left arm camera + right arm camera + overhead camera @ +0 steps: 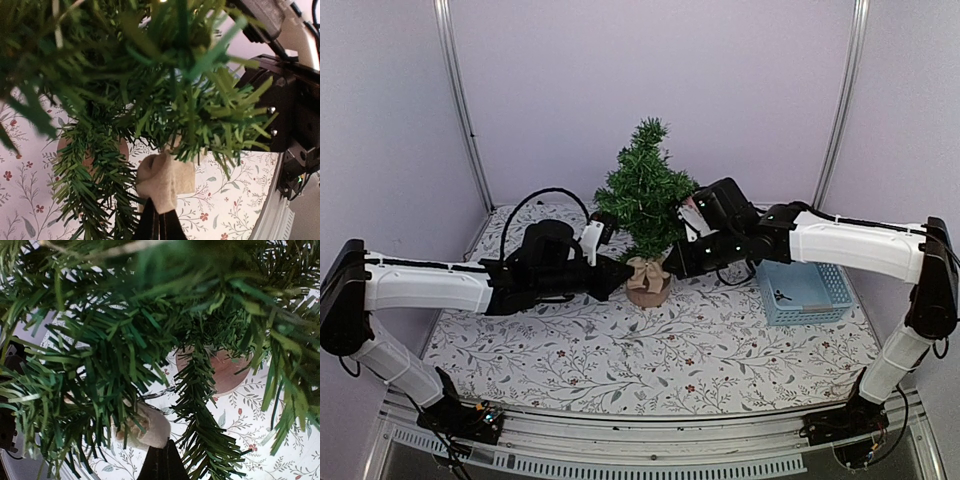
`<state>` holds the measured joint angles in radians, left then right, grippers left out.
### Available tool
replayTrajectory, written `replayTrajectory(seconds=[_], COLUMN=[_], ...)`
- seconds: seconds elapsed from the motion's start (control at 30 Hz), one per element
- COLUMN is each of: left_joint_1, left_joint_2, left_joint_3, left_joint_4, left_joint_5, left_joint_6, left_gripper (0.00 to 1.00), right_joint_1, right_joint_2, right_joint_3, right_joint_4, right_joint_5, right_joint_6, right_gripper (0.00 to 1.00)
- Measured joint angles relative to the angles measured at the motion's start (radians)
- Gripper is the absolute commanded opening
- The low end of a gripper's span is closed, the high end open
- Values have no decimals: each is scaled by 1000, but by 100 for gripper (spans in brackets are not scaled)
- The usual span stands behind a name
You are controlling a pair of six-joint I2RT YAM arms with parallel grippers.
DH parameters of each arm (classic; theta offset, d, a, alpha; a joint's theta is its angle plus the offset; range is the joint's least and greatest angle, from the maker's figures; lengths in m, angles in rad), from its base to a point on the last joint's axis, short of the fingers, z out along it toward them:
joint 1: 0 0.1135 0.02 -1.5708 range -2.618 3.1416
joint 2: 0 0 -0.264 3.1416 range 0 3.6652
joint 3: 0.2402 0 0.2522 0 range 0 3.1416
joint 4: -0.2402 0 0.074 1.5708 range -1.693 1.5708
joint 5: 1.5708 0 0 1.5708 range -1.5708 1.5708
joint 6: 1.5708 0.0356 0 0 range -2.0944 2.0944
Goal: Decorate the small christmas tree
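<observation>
The small christmas tree stands upright toward the back of the table, near the middle, on a floral cloth that covers the top. Its round wooden base sits flat on the cloth, and a burlap bow is tied at the foot of the trunk.

Both arms reach in low from opposite sides and meet at that foot. The left hand comes in from the left with its fingers pressed together. In the left wrist view its dark tips narrow to a single point right at the lower edge of the burlap. Whether any cloth is caught between them cannot be told. The right hand comes in from the right, also pressed together, with its tips just beside the bow on the other side. Whether they touch the burlap cannot be told either.

The lower branches hang over both hands and fill most of each wrist view, hiding the trunk. In each of those views one drooping branch hangs in front of the wooden base and covers part of it. In the left wrist view the black housing of the right arm stands close against the needles on the far side of the tree.

A blue basket sits on the cloth to the right of the tree, below the right arm and well apart from the base. A small dark thing lies in it, too small to tell what it is.
</observation>
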<state>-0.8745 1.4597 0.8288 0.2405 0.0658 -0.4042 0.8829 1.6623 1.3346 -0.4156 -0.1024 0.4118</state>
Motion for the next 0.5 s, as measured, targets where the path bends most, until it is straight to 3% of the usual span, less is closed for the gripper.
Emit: replayTrajectory(seconds=[0.5], left_joint_1=[0], left_joint_2=[-6], left_joint_3=[2], left_joint_4=[27], left_joint_5=[-42], left_joint_6=[-8], left_gripper=[0], right_joint_1=[0], right_joint_2=[-23], right_joint_3=[-45], right_joint_4=[37], right_joint_5=[54], right_joint_6=[39], right_gripper=[0])
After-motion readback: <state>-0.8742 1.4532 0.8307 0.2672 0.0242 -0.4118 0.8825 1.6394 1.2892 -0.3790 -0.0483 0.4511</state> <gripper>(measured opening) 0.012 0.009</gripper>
